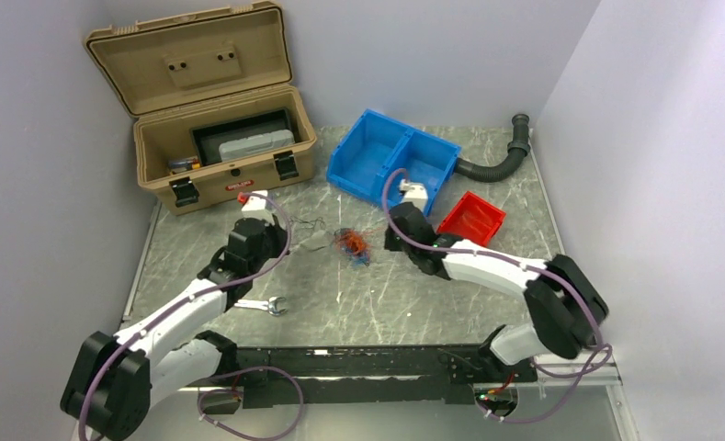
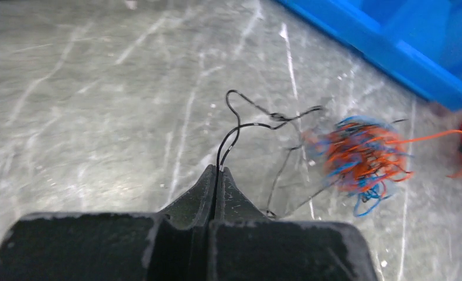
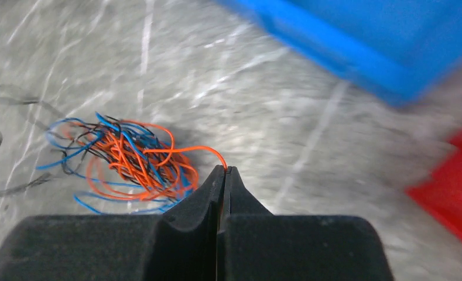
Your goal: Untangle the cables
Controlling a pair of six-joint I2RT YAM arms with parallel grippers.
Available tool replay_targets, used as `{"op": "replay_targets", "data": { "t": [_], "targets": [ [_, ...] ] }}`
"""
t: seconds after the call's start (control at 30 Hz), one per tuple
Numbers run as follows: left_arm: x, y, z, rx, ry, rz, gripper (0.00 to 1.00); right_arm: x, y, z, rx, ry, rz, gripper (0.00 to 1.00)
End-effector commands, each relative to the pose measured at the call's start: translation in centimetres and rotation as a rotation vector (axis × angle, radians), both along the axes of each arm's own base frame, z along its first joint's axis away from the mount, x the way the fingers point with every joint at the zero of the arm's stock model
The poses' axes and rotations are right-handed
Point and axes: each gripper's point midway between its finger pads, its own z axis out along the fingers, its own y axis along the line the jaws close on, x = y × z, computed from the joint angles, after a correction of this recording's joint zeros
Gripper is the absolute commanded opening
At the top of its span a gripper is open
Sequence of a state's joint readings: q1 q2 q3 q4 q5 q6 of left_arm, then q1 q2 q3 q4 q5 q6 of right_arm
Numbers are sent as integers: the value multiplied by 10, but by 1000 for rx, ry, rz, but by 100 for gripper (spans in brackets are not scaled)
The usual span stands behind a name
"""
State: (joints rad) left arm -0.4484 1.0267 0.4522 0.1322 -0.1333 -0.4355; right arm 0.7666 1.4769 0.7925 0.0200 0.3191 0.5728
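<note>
The cables (image 1: 352, 243) are a small tangle of orange, blue and black hair-thin wires on the grey marbled table between the two arms. In the left wrist view the tangle (image 2: 363, 155) lies ahead to the right, and my left gripper (image 2: 219, 170) is shut on a black wire (image 2: 234, 126) that loops out from it. In the right wrist view the tangle (image 3: 129, 161) lies to the left, and my right gripper (image 3: 225, 169) is shut on an orange wire (image 3: 187, 149) that arcs from the bundle into the fingertips.
A tan toolbox (image 1: 213, 119) stands open at the back left. A blue two-part bin (image 1: 393, 161) and a small red bin (image 1: 471, 218) sit behind the right gripper, with a black corrugated hose (image 1: 501, 161) in the back right corner. A wrench (image 1: 265, 306) lies near the left arm.
</note>
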Motion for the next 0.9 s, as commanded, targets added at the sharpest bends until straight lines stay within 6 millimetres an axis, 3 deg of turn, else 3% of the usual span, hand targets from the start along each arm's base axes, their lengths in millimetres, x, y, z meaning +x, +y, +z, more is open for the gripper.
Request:
{"op": "replay_targets", "data": {
  "t": [0.0, 0.13, 0.43, 0.5, 0.57, 0.63, 0.73, 0.83, 0.87],
  "targets": [
    [-1, 43, -2, 27, -12, 232, 0, 0, -70, 4, -28, -18, -287, 0],
    [0, 47, 0, 28, -16, 246, 0, -6, -96, 22, 17, -69, -363, 0],
    [1, 44, -4, 47, 6, 224, 0, -21, -132, 53, 51, -148, -485, 0],
    [2, 29, 1, 27, -23, 128, 0, -23, -137, 59, 55, -170, -495, 0],
    [1, 4, 10, -8, -72, -21, 0, -21, -126, 65, 74, -202, -412, 0],
    [-3, -15, 16, -46, -110, -134, 0, -20, -102, 69, 107, -219, -269, 0],
    [-3, -19, 16, -50, -103, -158, 0, -21, -61, 73, 157, -223, -55, 2],
    [-3, -18, 17, -42, -105, -156, 0, -23, -25, 72, 139, -210, 104, 16],
    [-4, -20, 18, -49, -111, -169, 0, -22, -16, 70, 120, -203, 136, 33]
  ]
}}
